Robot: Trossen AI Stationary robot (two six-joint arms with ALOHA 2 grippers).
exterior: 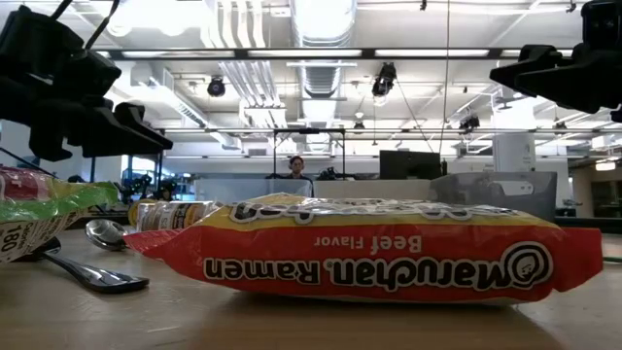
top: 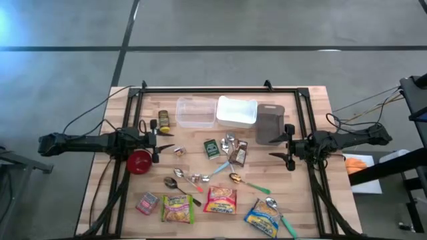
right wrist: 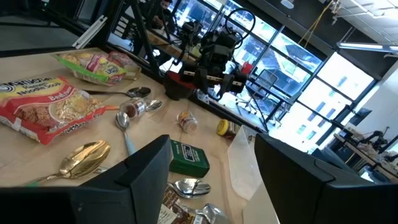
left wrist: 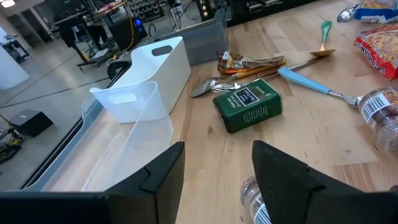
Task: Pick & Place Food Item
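Food lies scattered over the wooden table (top: pixel 313 107). Three ramen packs (top: pixel 220 200) (top: pixel 177 209) (top: pixel 263 217) sit flat near the front edge; the beef one (exterior: pixel 369 258) fills the low view. A green box (top: pixel 211 148) (left wrist: pixel 247 104) lies flat at the middle, and a spice jar (top: pixel 163 120) lies on its side at the far left. My left gripper (top: pixel 168 141) (left wrist: pixel 217 168) hovers open at the left, above a small jar (left wrist: pixel 254 198) lying on its side. My right gripper (top: pixel 272 148) (right wrist: pixel 211 168) hovers open at the right, with nothing between its fingers.
A clear bin (top: pixel 195 112), a white bin (top: pixel 237 111) and a grey bin (top: pixel 269 123) stand in a row at the far side. Several spoons (top: pixel 179 183) (top: pixel 235 178), a red round thing (top: pixel 140 161) and a small packet (top: pixel 147 203) lie among the food.
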